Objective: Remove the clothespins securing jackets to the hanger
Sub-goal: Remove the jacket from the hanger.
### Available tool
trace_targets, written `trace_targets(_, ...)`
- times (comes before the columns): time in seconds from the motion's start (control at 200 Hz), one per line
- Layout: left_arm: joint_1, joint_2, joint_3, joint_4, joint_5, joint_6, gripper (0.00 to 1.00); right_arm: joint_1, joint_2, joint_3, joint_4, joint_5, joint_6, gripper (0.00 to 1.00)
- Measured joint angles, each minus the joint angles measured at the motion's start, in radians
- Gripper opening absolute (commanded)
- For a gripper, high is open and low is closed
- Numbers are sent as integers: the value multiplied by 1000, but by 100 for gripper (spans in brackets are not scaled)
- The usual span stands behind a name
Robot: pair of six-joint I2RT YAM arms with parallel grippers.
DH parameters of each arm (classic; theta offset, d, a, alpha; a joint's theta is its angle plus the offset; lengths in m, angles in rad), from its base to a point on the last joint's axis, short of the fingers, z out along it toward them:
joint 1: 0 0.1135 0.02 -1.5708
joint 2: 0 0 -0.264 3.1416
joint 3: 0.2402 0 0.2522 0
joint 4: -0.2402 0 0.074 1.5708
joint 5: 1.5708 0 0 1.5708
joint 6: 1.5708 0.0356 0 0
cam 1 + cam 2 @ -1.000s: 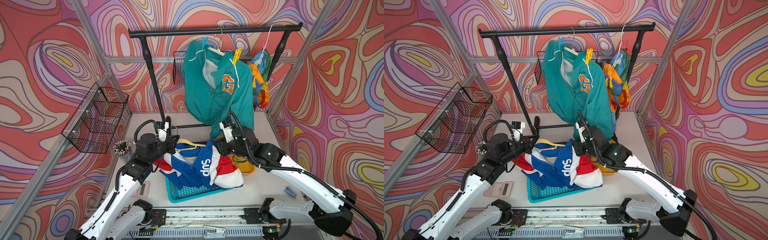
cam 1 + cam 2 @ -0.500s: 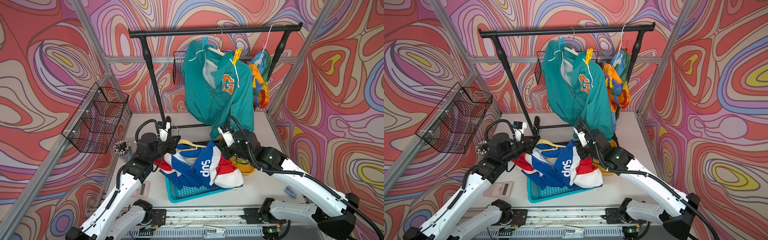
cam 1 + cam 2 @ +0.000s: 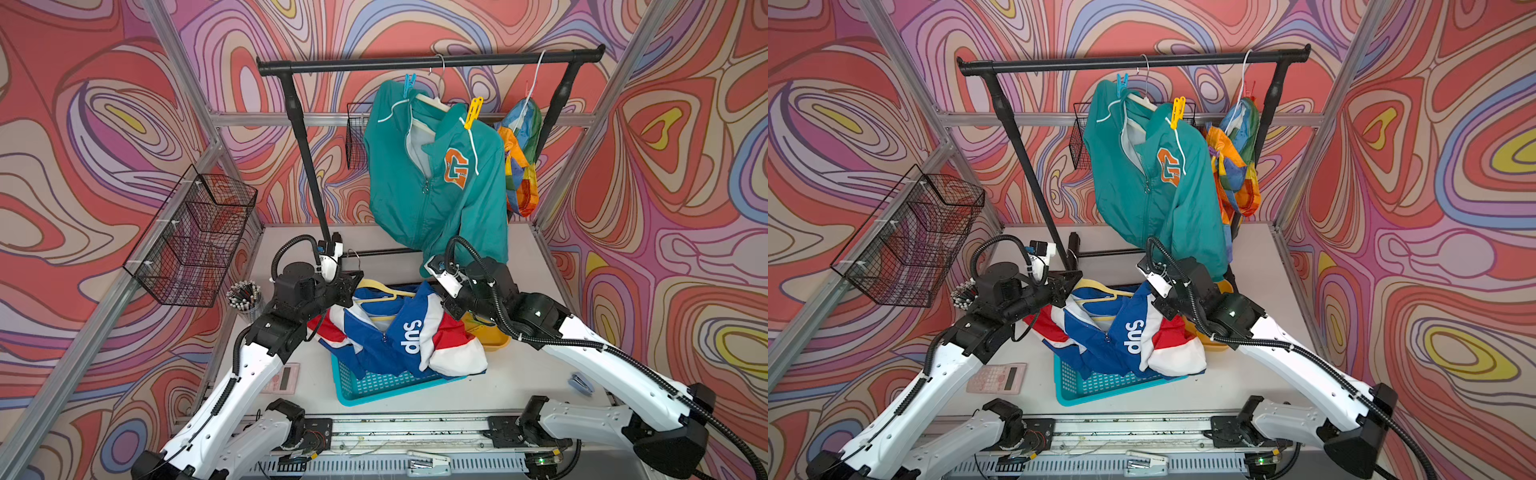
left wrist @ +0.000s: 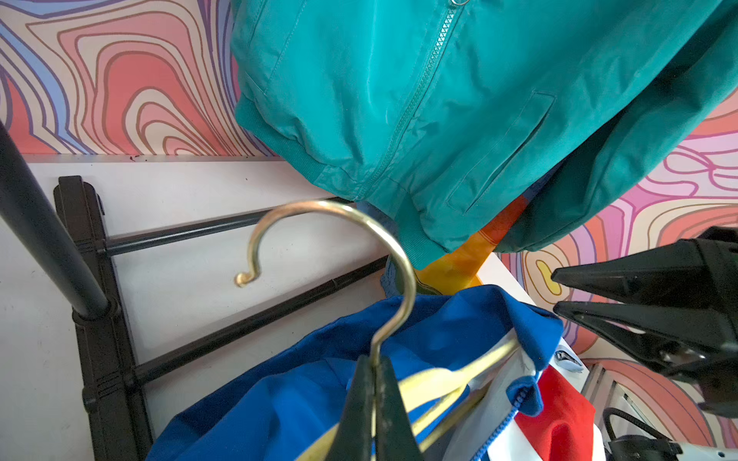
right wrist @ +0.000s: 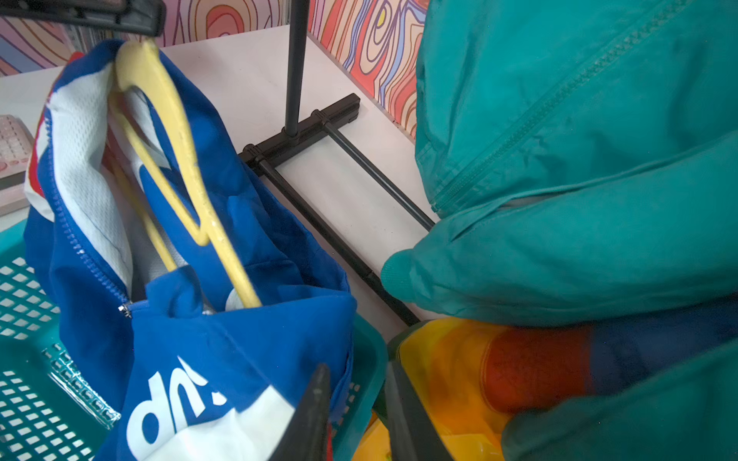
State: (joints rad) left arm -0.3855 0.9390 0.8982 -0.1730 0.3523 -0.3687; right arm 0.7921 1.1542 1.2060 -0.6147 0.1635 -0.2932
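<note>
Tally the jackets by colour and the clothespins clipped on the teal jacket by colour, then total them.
Teal zip jacket with orange G patch: 1
Rainbow-striped jacket: 1
Blue, red and white jacket: 1
Blue plastic clothespin: 1
Yellow plastic clothespin: 1
Total: 5

Probably a robot lab cell: aluminium frame (image 3: 257, 119), swirl-printed walls (image 3: 104, 124), arm base rail (image 3: 415, 428).
</note>
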Motion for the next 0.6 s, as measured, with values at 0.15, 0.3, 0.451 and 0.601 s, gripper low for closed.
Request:
trace_targets(0.15, 0, 0, 1, -11, 1, 6, 0, 0, -2, 0, -6, -11, -39, 25)
trace_targets(0.3, 0, 0, 1, -12, 3, 7, 0, 0, -14, 0, -26, -34, -60, 25)
trace_targets(0.451, 0, 10, 4, -14, 4, 8, 0, 0, -31, 0, -45, -54, -82, 27)
trace_targets(0.601, 0, 14, 5, -18, 6, 10, 0, 0, -36, 0, -69, -61, -115, 30)
